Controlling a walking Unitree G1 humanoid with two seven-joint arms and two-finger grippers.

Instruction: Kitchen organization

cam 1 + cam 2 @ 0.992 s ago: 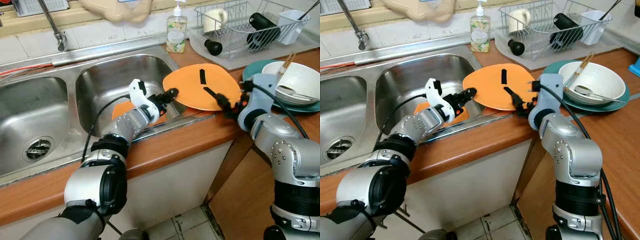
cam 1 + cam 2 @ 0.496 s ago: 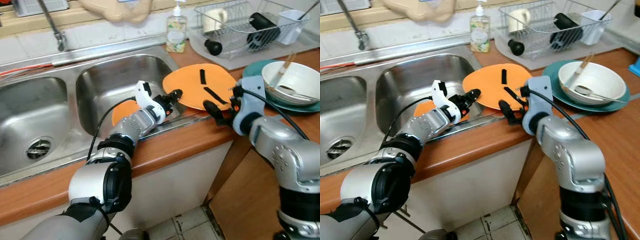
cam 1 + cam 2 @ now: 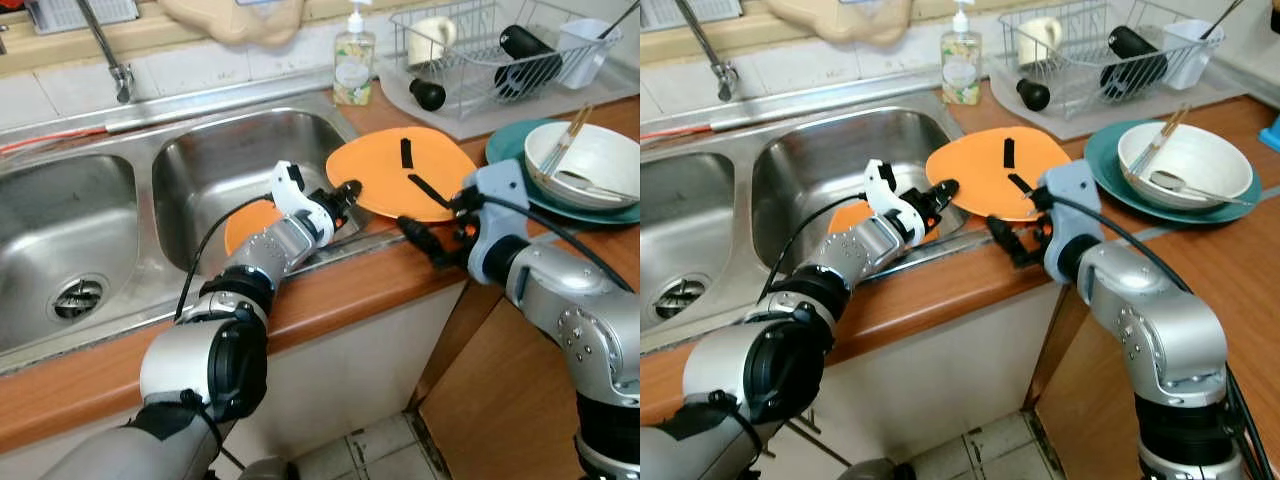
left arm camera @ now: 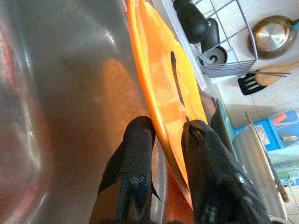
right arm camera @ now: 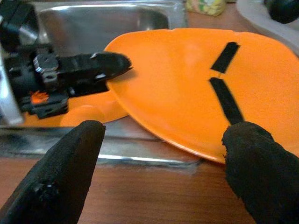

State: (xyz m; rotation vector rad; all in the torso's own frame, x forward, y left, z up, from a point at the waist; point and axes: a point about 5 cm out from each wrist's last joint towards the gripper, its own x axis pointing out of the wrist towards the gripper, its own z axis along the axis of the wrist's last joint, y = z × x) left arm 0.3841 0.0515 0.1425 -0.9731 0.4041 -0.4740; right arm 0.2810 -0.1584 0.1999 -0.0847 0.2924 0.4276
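Note:
An orange plate [image 3: 400,180] marked with black tape strips lies on the wooden counter, its left edge hanging over the right sink basin. My left gripper [image 3: 345,190] reaches across the basin and is shut on that left rim. In the left wrist view the plate edge [image 4: 163,84] runs between the two black fingers [image 4: 133,158]. My right gripper [image 3: 435,225] hovers over the counter's front edge, just short of the plate's near rim. It is open and holds nothing, fingers [image 5: 60,177] spread wide. A second orange plate [image 3: 248,218] lies in the basin under my left arm.
A teal plate [image 3: 505,140] carrying a white bowl [image 3: 590,160] with chopsticks sits to the right. A wire dish rack [image 3: 480,50] with a cup and black items stands at the back right, and a soap bottle [image 3: 352,65] beside it. The faucet [image 3: 105,50] rises behind the left basin [image 3: 75,295].
My right gripper has come off the orange plate and drawn back leftward toward the counter's front edge, open. My left gripper stays on the plate's rim.

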